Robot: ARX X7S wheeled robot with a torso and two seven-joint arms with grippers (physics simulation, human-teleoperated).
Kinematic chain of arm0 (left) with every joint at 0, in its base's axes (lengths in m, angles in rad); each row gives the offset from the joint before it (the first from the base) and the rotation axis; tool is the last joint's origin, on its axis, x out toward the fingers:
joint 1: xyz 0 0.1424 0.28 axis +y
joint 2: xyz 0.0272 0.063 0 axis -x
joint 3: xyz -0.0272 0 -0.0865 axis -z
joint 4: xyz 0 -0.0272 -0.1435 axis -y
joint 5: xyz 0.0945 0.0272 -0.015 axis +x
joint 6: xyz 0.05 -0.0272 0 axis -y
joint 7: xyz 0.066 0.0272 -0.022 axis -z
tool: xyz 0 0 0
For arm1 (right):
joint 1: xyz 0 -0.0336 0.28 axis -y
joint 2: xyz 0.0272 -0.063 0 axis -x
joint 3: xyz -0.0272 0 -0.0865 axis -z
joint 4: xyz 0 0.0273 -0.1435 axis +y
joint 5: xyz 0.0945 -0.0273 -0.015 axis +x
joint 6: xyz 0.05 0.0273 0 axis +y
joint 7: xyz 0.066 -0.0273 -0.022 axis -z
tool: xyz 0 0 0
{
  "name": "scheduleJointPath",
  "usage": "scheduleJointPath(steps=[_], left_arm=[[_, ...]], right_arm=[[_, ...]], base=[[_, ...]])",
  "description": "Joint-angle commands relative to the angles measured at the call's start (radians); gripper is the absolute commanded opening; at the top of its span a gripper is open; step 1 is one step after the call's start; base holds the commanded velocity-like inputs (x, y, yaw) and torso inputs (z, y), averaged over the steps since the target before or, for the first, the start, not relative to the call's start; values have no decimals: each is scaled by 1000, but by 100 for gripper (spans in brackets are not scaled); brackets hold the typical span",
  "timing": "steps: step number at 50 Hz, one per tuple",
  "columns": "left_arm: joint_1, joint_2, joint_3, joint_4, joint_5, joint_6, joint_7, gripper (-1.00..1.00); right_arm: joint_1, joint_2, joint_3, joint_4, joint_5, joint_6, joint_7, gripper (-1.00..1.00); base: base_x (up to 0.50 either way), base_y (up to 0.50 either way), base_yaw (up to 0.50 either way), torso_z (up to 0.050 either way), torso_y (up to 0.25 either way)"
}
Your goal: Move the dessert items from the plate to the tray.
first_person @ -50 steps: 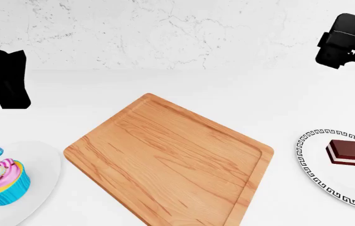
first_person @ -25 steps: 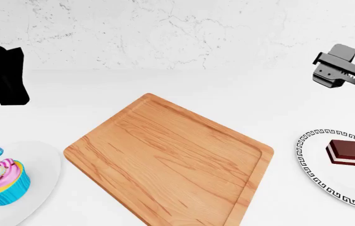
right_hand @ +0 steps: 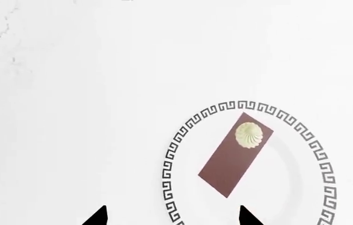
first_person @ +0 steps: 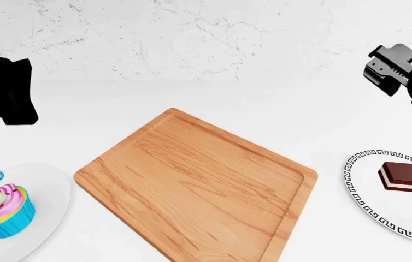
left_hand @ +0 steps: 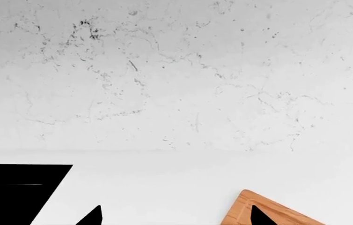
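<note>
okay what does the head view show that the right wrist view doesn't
Only the head view shows the cupcake on its plain white plate and the wooden tray. Only the right wrist view shows the cake slice from above, whole, plus two dark fingers. Both show the cake slice and its patterned plate.

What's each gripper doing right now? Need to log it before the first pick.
Left gripper: open, holding nothing.
Right gripper: open, holding nothing, above the cake slice on its plate.
</note>
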Motion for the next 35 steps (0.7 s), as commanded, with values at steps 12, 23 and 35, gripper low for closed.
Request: scheduleJointPath(steps=[12,23,35], left_arm=[[18,-1,1,6,16,12,19,100],[22,-1,4,6,21,17,25,100],[72,-7,-21,21,43,29,48,100]], right_arm=[[-14,-64,30,245,49,24,-26,100],[-5,-85,11,351,26,70,1,100],[-42,-149,-18,488,42,122,55,100]], base=[[0,0,0,0,1],[0,0,0,0,0],[0,0,0,0,0]])
